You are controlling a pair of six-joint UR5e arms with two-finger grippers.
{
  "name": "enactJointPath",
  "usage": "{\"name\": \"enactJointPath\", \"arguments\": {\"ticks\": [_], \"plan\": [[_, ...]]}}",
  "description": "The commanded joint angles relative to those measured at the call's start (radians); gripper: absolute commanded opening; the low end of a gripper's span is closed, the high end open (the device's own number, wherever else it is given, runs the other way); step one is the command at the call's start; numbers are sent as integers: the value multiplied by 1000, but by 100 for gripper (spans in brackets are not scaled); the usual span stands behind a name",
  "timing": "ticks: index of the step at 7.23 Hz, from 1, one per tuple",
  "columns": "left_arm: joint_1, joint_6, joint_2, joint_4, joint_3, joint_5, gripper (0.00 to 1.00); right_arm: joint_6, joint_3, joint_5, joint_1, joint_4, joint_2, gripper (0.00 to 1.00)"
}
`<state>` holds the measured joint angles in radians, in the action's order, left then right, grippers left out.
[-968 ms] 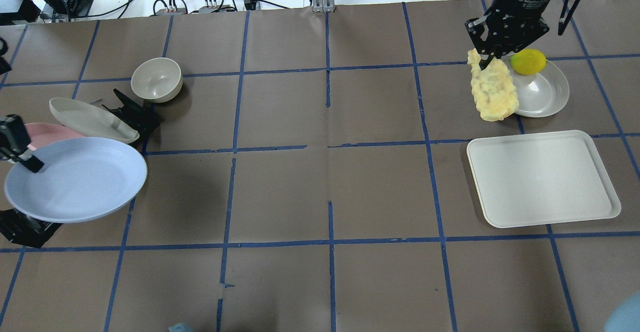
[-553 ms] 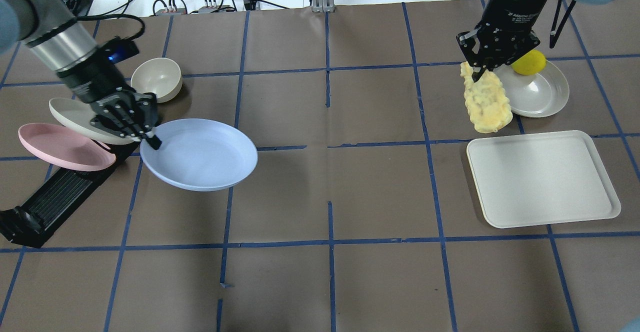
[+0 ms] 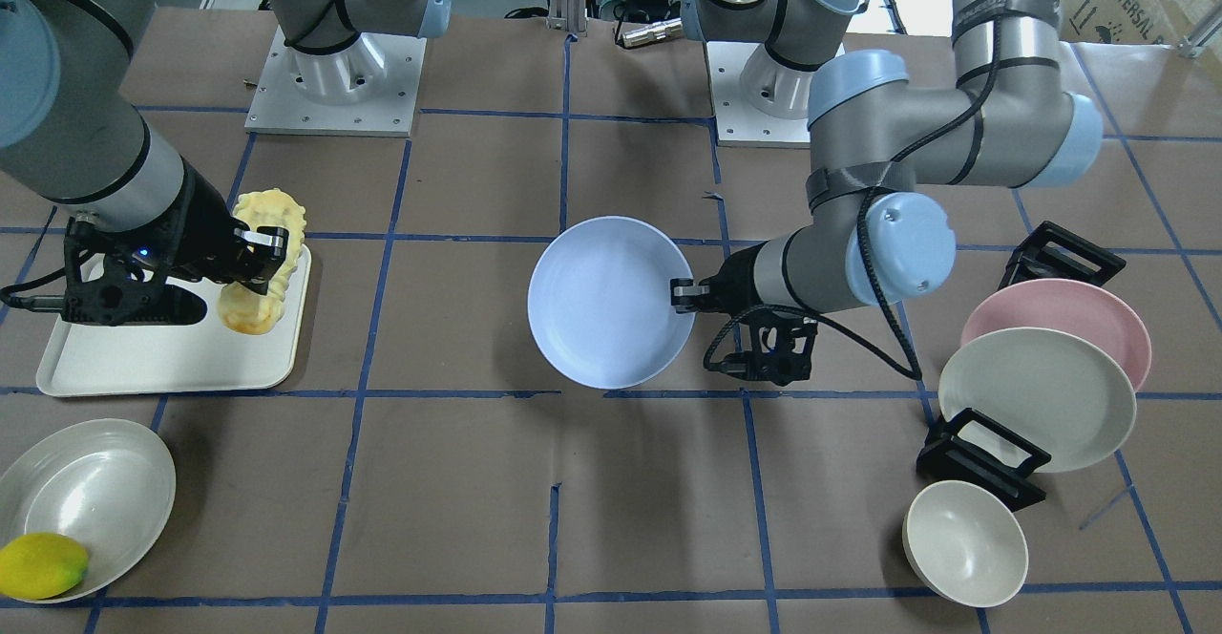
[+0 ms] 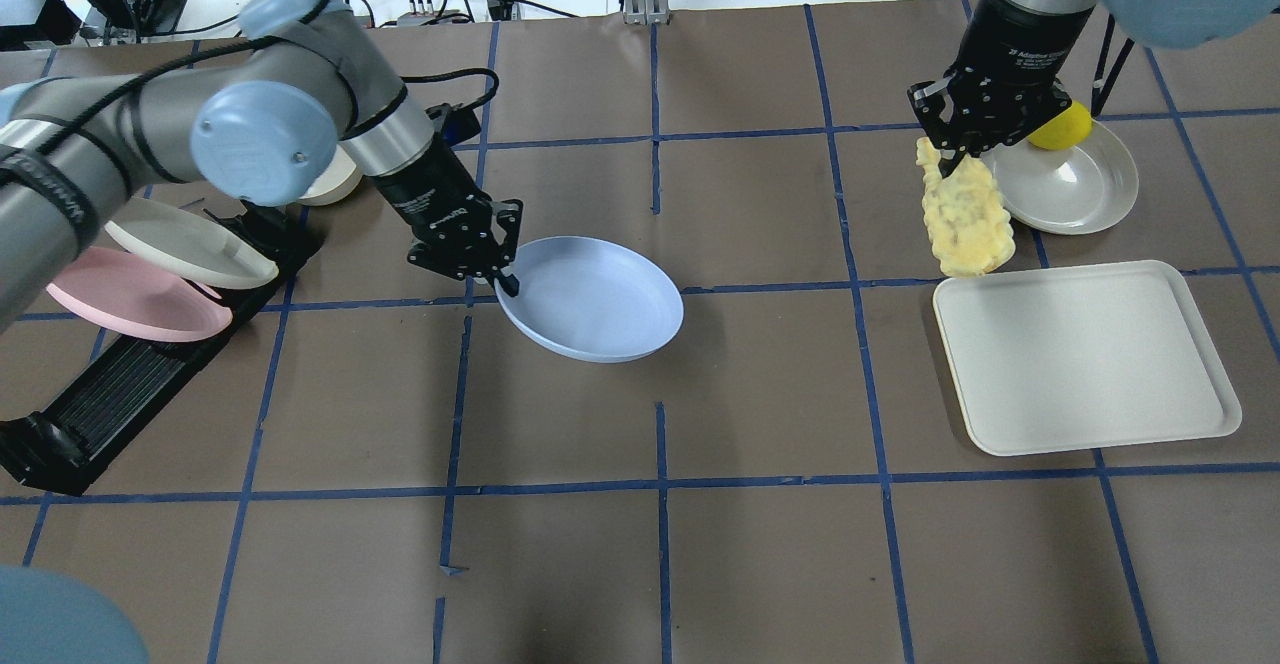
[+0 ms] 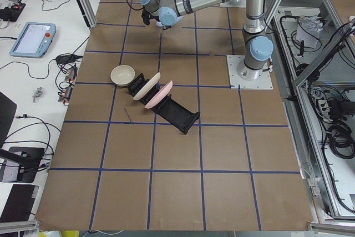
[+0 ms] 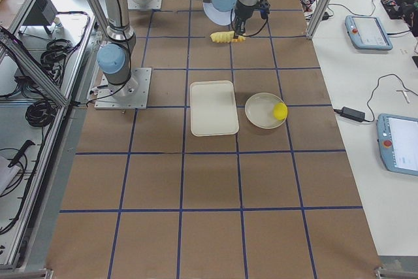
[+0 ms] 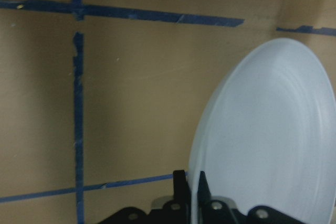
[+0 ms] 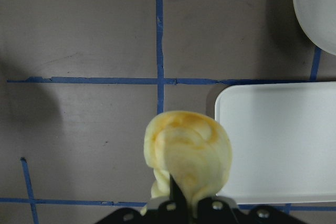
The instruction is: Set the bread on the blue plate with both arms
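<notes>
Shifting blue plate (image 4: 600, 304) nearer centre, left fingers (image 4: 507, 284) clamping it, right fingers (image 3: 260, 237) clamping bread (image 4: 962, 219)

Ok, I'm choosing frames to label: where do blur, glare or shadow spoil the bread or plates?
Left wrist view: the blue plate looks soft and washed out at close range. Right wrist view: the bread is slightly blurred up close, a dark shadow on the paper at left. Front-facing view: sharp, with glare on the off-white plate by the lemon.
</notes>
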<state>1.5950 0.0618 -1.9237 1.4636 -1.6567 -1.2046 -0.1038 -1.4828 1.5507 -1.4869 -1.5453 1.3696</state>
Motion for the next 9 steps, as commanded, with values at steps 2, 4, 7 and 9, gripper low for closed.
{"name": "enactJointPath", "arguments": {"ticks": [2,4,7,9], "plan": [[62,96,-168,-213,61,60,6,125,2,-15,-117,-129,-48,6],[66,107,-193,-219,77,66,57,191,5,-23,-237,-318,-154,8],[11,55,-53,-177,83,-11,100,277,12,-52,-324,-483,-278,12],[-24,-23,81,-41,83,-164,100,305,13,-52,-351,-548,-338,17]]}}
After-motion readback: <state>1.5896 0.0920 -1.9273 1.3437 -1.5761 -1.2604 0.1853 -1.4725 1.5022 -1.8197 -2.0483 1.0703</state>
